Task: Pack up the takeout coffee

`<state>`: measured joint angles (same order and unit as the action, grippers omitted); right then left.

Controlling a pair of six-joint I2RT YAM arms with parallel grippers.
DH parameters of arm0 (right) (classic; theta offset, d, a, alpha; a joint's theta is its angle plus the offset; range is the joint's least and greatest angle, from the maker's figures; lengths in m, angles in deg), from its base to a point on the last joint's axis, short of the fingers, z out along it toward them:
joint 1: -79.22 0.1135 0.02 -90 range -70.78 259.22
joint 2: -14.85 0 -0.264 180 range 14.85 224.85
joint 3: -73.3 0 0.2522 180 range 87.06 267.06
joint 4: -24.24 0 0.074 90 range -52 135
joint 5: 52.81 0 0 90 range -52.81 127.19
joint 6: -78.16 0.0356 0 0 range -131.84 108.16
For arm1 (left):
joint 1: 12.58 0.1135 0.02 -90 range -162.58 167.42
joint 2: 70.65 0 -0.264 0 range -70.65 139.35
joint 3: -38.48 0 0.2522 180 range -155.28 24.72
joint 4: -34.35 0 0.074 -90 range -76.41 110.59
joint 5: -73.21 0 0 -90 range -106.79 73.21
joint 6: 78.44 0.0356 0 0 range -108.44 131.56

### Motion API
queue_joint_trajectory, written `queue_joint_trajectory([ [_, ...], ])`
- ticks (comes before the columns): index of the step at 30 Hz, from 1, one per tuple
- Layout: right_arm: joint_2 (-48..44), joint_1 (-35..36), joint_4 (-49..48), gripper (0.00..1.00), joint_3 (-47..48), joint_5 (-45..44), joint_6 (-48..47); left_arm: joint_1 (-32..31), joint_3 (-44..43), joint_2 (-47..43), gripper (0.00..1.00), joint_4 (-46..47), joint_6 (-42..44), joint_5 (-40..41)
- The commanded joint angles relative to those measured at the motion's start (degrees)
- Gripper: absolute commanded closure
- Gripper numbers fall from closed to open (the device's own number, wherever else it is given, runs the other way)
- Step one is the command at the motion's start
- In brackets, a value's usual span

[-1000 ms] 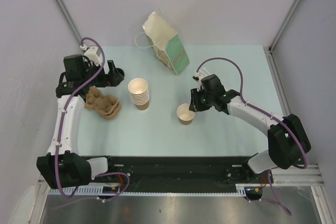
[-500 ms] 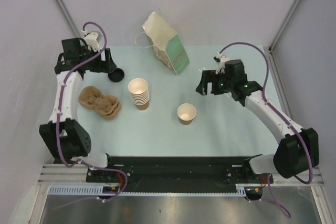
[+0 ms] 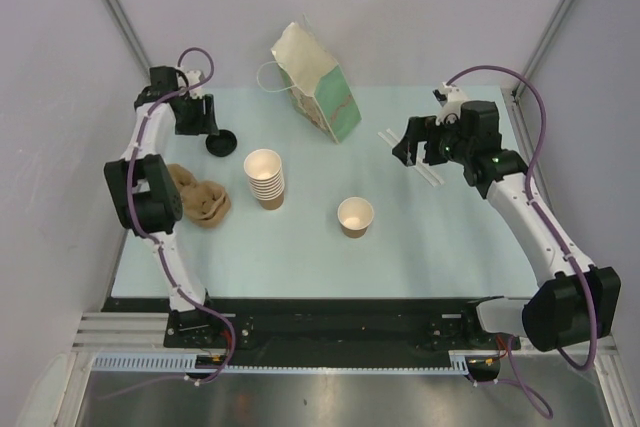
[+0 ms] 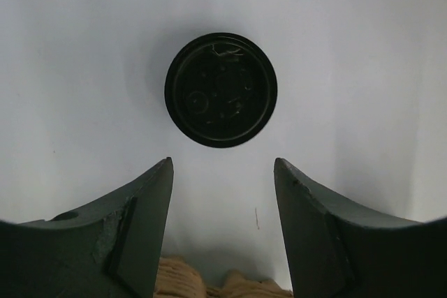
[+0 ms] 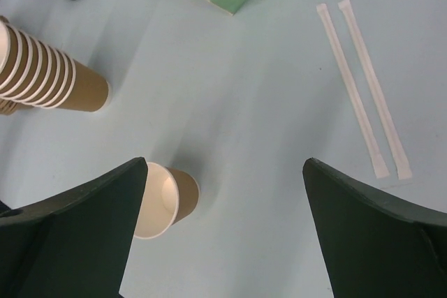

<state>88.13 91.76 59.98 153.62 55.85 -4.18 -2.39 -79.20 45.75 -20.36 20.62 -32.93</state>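
While the left arm is drawn up tall along the left edge of the tabletop (image 3: 440, 247), with its wrist bent over at the far corner, the left end effector (image 4: 222, 165) is aimed down at a slant. Its two dark fingers (image 4: 140, 221) are parted to a middling width with nothing between them. The black lid (image 4: 221, 89) is seen lying flat on the tabletop just beyond the fingertips, touched by neither. The right arm is reached out long from its base toward the far right side, its forearm raised and its wrist turned leftward. The right end effector (image 5: 225, 165) is spread wide and empty above the surface. The takeout coffee's paper cup (image 3: 355, 216) is stood upright and uncovered near the middle of the tabletop, its cream inside showing. It is set well apart from the lid and to the right of the stack of cups (image 3: 265, 179). A moulded cup carrier (image 3: 200, 197) is placed left of that stack. Two wrapped straws (image 5: 363, 88) are laid side by side on the right. A paper bag (image 3: 318, 82) with a green side is leaned at the far edge; any print on it is too small to be read.
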Motion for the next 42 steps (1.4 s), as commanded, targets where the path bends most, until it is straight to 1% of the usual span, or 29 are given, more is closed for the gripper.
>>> queue_joint_trajectory([
  [1,0.6,-0.3,-0.9,0.00,2.7,6.3,-5.9,0.3,-6.3,4.6,0.36,0.7,-3.9,4.9],
  [5,1.7,-0.4,-0.4,0.00,2.7,6.3,-4.9,0.3,-8.5,7.7,0.38,1.7,-4.6,7.4],
  [9,1.9,-0.5,-1.1,0.00,2.8,8.5,-4.1,0.3,-9.6,10.0,0.44,1.9,-4.9,8.7],
  [16,2.6,-0.9,-1.6,0.00,3.0,9.8,-2.7,0.3,-10.7,12.3,0.48,2.5,-5.4,9.3],
  [23,2.9,-1.3,-1.9,0.00,3.0,10.6,-2.2,0.3,-13.3,14.6,0.57,1.2,-5.8,8.3],
  [39,3.9,-2.0,-2.4,0.01,3.0,11.8,-1.2,0.3,-14.4,17.4,0.62,0.5,-6.4,8.7],
  [42,3.9,-2.1,-2.4,0.00,3.0,11.9,-1.1,0.3,-14.5,17.6,0.65,0.5,-6.7,8.8],
])
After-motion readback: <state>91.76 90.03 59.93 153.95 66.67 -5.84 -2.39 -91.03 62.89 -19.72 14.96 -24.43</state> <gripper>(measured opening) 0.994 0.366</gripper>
